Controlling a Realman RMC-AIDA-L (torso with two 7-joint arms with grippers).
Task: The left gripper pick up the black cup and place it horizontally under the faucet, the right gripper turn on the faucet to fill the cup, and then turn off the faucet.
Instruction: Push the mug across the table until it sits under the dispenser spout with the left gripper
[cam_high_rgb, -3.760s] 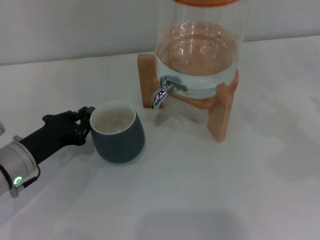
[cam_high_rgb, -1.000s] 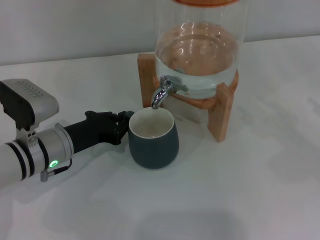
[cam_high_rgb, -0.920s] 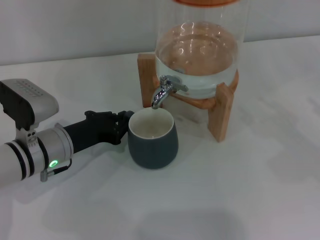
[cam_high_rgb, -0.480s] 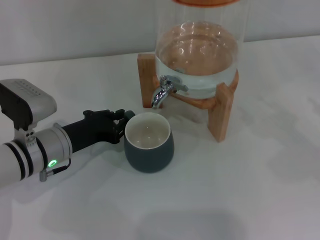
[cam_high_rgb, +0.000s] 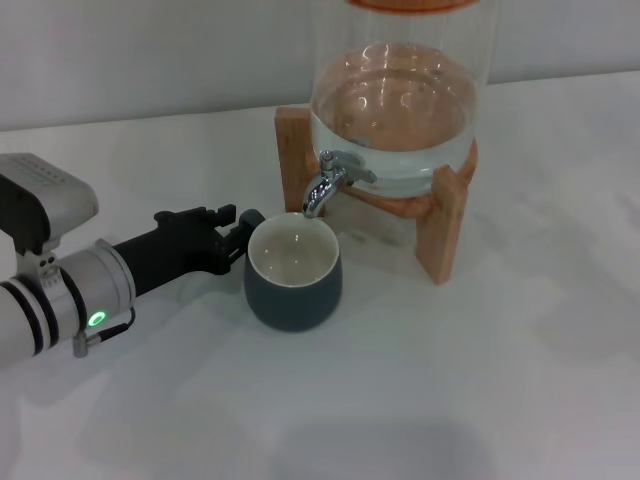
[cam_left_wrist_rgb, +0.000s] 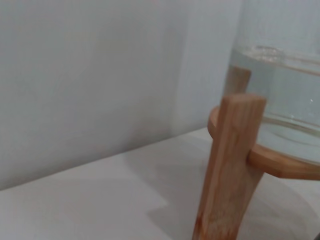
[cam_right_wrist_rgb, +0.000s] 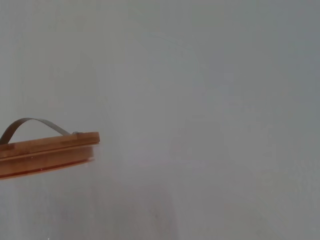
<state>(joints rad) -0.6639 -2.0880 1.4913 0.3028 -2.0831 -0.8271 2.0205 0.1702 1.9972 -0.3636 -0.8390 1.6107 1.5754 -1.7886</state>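
Note:
The black cup (cam_high_rgb: 293, 285) stands upright on the white table with its cream inside showing, its rim right under the faucet's spout. The faucet (cam_high_rgb: 328, 180) is a chrome tap on the front of the clear glass dispenser (cam_high_rgb: 400, 100); no water runs from it. My left gripper (cam_high_rgb: 240, 228) reaches in from the left and is part open by the black cup's small handle at the cup's left side. The right gripper is out of view in every frame.
The dispenser rests on a wooden stand (cam_high_rgb: 442, 225) whose legs flank the faucet; one leg (cam_left_wrist_rgb: 227, 165) fills the left wrist view. The dispenser's wooden lid (cam_right_wrist_rgb: 47, 150) with a metal handle shows in the right wrist view. A pale wall runs behind the table.
The left gripper carried the cup from the left to under the spout, then shifted it slightly back toward the faucet and levelled it. The left forearm pulled a little to the left.

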